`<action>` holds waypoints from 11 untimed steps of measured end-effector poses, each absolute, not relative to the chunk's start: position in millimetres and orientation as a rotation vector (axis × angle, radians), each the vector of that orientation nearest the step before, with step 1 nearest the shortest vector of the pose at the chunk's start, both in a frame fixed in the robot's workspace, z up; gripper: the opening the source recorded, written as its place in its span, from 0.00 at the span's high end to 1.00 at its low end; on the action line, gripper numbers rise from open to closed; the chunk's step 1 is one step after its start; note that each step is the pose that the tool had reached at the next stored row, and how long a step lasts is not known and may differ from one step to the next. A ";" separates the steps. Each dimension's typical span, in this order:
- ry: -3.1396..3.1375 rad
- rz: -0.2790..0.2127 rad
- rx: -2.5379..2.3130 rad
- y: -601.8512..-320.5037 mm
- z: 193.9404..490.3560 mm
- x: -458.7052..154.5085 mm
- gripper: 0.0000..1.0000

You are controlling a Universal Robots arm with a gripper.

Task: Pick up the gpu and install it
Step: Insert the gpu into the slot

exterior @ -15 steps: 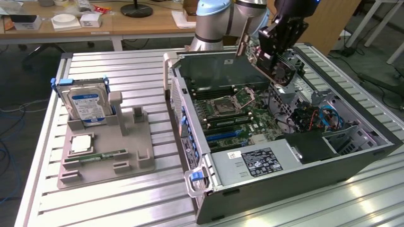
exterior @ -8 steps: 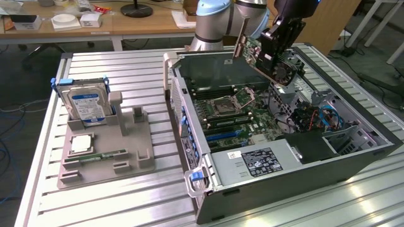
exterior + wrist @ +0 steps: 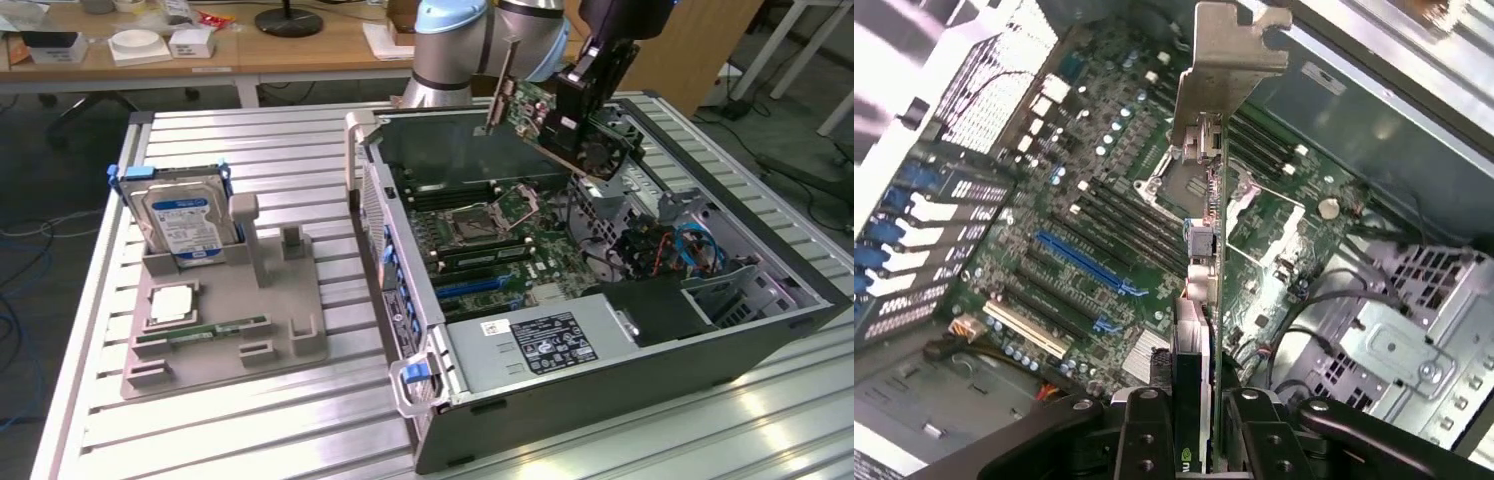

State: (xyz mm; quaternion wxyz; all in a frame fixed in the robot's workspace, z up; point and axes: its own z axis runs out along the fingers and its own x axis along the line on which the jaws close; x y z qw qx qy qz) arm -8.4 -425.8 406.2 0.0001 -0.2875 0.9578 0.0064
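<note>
I am looking into a robotics lab or test workshop. My robot arm (image 3: 447,40) rises at the far side of a ribbed aluminium workbench (image 3: 267,140), and its gripper (image 3: 1199,425) is clamped on the gpu (image 3: 597,150) above an open computer tower (image 3: 641,380) that lies on its side with the motherboard (image 3: 1084,230) exposed. Beside the tower sits a grey moulded parts fixture (image 3: 220,340) holding a hard drive (image 3: 187,222) upright, and behind the bench stand wooden desks (image 3: 307,50) carrying small white boxes (image 3: 140,45).
</note>
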 end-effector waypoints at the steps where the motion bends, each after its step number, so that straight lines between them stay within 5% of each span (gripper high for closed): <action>1: 3.001 0.020 -0.930 -425.8 406.2 -8.4 0.73; 11: 2.911 0.020 -1.184 -425.8 404.7 -8.3 0.73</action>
